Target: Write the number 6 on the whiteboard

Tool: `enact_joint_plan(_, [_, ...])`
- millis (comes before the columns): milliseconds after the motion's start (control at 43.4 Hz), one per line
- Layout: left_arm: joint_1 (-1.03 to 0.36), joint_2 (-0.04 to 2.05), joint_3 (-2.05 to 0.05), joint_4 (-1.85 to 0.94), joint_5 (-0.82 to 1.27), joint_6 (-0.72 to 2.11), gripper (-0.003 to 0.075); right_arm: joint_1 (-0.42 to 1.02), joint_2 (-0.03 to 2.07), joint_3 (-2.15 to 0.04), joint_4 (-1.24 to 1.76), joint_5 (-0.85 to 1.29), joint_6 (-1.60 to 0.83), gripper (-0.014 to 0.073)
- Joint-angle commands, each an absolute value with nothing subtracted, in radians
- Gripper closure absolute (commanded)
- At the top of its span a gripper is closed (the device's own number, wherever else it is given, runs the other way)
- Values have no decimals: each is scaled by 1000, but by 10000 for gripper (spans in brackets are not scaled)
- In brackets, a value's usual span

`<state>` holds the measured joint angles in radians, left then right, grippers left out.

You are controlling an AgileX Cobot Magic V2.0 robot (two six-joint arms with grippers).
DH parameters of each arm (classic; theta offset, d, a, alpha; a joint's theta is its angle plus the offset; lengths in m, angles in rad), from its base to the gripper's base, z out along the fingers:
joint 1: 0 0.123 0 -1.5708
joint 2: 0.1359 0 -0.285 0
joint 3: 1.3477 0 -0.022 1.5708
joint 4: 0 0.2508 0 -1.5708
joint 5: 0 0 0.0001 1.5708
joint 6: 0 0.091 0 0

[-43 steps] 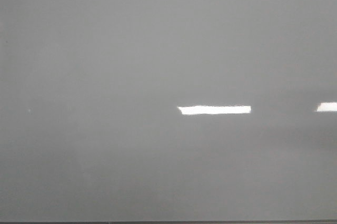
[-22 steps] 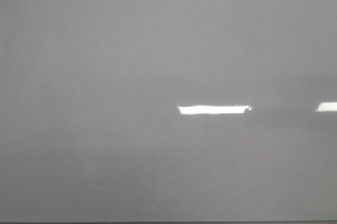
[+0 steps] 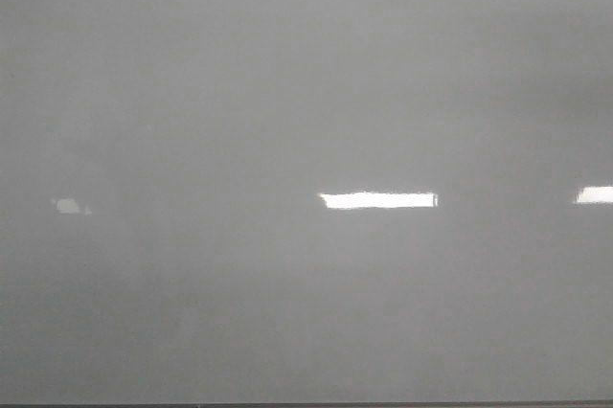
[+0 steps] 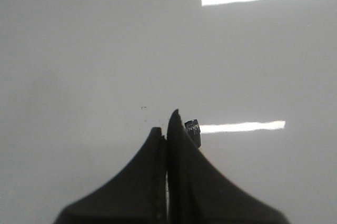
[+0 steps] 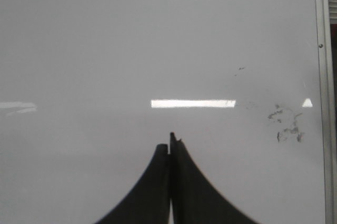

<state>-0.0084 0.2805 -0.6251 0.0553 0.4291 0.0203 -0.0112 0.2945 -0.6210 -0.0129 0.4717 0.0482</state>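
Whiteboard (image 3: 239, 102) fills front view, glossy grey; bright glare bar (image 3: 378, 200) near centre, another at 3 o'clock edge; number 6 not visible on it in any view. Left hand (image 4: 166, 129) clenched, fingers pressed together, small labelled black piece (image 4: 193, 130) beside tip. Right hand (image 5: 169, 148) clenched, empty; faint dark smudges (image 5: 286, 124) near board's metal frame (image 5: 323, 92).
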Motion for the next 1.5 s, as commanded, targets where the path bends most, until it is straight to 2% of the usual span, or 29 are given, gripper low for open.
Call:
enact_joint_plan(0, [-13,350,-681,50,390,7,741,-11,392,-705,-12,461,45,713])
enact_joint_plan(507, [-13,482,-613,26,391,7,741,-10,606,-668,-9,502,45,704])
enact_joint_plan(599, [-13,499,-602,26,399,7,741,3,619,-668,-9,510,44,617])
enact_joint_plan(668, [-13,517,-600,26,413,7,735,25,619,-668,-9,520,31,467])
enact_joint_plan(738, [-13,538,-600,26,430,7,678,53,619,-668,-9,523,15,274])
enact_joint_plan(784, [-13,554,-600,26,441,7,603,68,619,-668,-9,527,15,159])
enact_joint_plan(830, [-13,569,-600,26,446,7,501,77,619,-668,-9,529,15,90])
enact_joint_plan(876, [-13,586,-600,26,446,7,401,82,619,-668,-9,531,15,45])
enact_joint_plan(945, [-13,609,-600,26,446,7,257,83,619,-668,-9,531,15,32])
enact_joint_plan(1014, [-13,639,-610,25,451,7,160,83,619,-668,-9,529,15,33])
enact_joint_plan(1060, [-13,668,-619,13,454,7,142,83,619,-668,-9,527,15,33])
enact_joint_plan(1475, [-25,955,-749,-58,414,7,158,83,619,-668,-9,520,15,33])
